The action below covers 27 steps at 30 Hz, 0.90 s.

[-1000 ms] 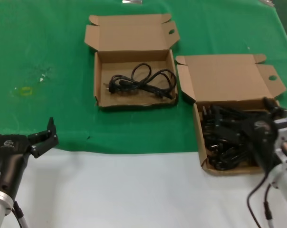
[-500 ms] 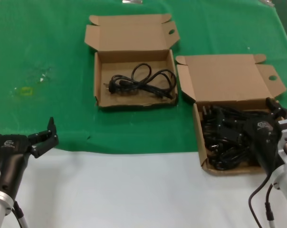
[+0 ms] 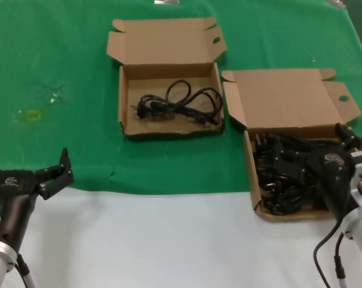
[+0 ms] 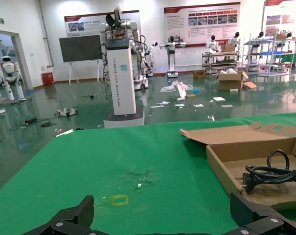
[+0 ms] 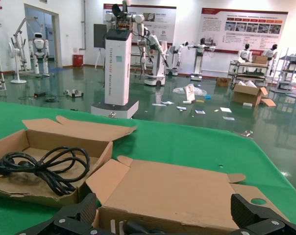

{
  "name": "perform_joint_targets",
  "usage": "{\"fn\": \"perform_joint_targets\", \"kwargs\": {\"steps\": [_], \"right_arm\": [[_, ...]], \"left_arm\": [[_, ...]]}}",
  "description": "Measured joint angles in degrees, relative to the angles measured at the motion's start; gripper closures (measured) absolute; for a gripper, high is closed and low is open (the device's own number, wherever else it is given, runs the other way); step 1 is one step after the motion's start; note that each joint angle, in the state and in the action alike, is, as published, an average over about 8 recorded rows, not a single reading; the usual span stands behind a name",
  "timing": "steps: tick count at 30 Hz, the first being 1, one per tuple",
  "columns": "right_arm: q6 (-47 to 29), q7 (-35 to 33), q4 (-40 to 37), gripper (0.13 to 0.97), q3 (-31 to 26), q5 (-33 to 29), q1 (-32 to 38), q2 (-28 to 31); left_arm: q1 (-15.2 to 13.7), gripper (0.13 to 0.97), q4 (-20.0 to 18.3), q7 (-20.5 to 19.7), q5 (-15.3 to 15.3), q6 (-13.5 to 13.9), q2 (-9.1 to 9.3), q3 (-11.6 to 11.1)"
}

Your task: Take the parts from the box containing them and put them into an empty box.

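The parts are black power cords. A tangled pile of them (image 3: 275, 180) fills the nearer cardboard box (image 3: 289, 214) on the right. One looped cord (image 3: 181, 101) lies in the farther box (image 3: 122, 108). My right gripper (image 3: 313, 150) hangs open just over the pile, fingers spread wide with nothing between them. In the right wrist view the right gripper (image 5: 165, 218) straddles the near box's raised lid (image 5: 177, 188), with a plug's prongs (image 5: 116, 226) just below. The single cord (image 5: 45, 166) shows beyond. My left gripper (image 3: 28, 163) is parked open at the near left, away from both boxes.
Both boxes stand on a green mat (image 3: 55, 60) with their lids (image 3: 163, 45) folded back. A white strip of table (image 3: 169, 240) runs along the front edge. A small yellow square mark (image 4: 119, 199) sits on the mat ahead of the left gripper (image 4: 162, 213).
My right gripper has shifted slightly to the right over the full box and stays open. The left arm and the cords have not moved.
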Motion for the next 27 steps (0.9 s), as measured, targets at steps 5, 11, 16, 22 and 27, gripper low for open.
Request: {"fn": "perform_joint_targets", "kwargs": {"steps": [5, 11, 16, 22, 27], "right_arm": [[0.0, 0.0, 0.0, 0.129, 0.0, 0.0, 0.0, 0.0], [0.0, 0.0, 0.0, 0.129, 0.0, 0.0, 0.0, 0.0], [0.0, 0.0, 0.0, 0.129, 0.0, 0.0, 0.0, 0.0], [0.0, 0.0, 0.0, 0.129, 0.0, 0.0, 0.0, 0.0], [0.0, 0.0, 0.0, 0.129, 0.0, 0.0, 0.0, 0.0]], "left_arm": [[0.0, 0.132, 0.0, 0.0, 0.0, 0.0, 0.0, 0.0], [0.0, 0.132, 0.0, 0.0, 0.0, 0.0, 0.0, 0.0], [0.0, 0.132, 0.0, 0.0, 0.0, 0.0, 0.0, 0.0], [0.0, 0.132, 0.0, 0.0, 0.0, 0.0, 0.0, 0.0], [0.0, 0.132, 0.0, 0.0, 0.0, 0.0, 0.0, 0.0]]}}
